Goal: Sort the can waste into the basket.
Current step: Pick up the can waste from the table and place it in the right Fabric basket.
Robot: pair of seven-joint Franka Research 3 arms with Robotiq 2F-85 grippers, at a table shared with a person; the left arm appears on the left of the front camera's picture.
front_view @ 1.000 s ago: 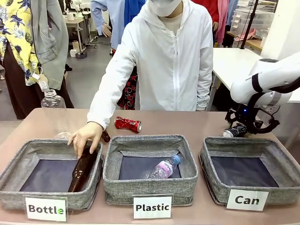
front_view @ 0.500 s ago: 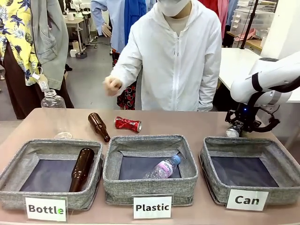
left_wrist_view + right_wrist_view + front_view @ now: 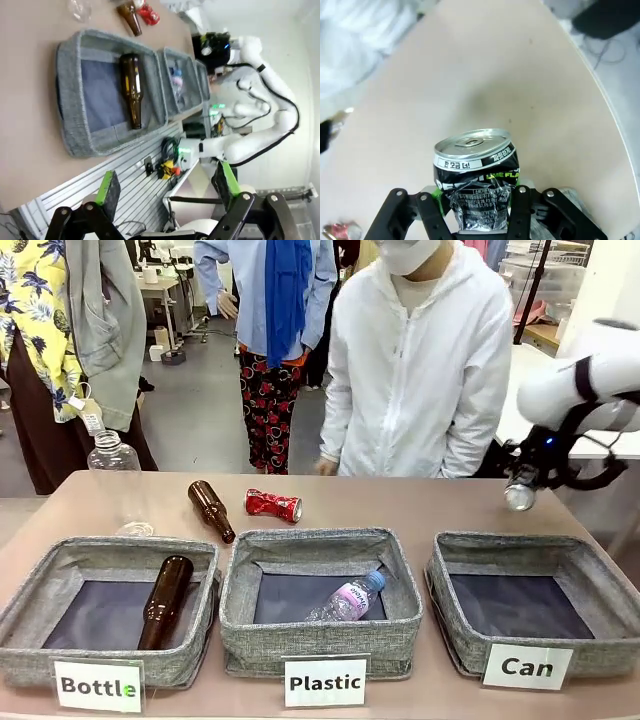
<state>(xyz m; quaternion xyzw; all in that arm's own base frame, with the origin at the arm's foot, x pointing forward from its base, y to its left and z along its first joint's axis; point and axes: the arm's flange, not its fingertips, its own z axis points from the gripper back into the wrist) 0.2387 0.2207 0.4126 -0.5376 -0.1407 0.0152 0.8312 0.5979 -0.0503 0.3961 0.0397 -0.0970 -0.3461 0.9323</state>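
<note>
In the right wrist view, my right gripper [image 3: 476, 199] is shut on a crushed black and silver can [image 3: 474, 176] with green marks, held above the bare tabletop. The front view shows that gripper [image 3: 522, 490] holding the can [image 3: 519, 497] in the air just beyond the far rim of the grey basket [image 3: 515, 540] labelled "Can", whose dark bottom is bare. A shiny red crushed can [image 3: 273, 504] lies on the table behind the middle basket. My left gripper [image 3: 167, 182] hangs open off the table's near left, holding nothing.
The "Bottle" basket [image 3: 60, 550] holds a brown bottle [image 3: 160, 600], and the "Plastic" basket [image 3: 300, 538] holds a clear bottle [image 3: 347, 598]. Another brown bottle [image 3: 211, 510] lies beside the red can. A clear bottle [image 3: 112, 455] stands far left. A person in white stands across the table.
My right gripper closed on the black and silver can and lifted it off the table. The person let go of the brown bottle in the "Bottle" basket, withdrew the hand and stepped right.
</note>
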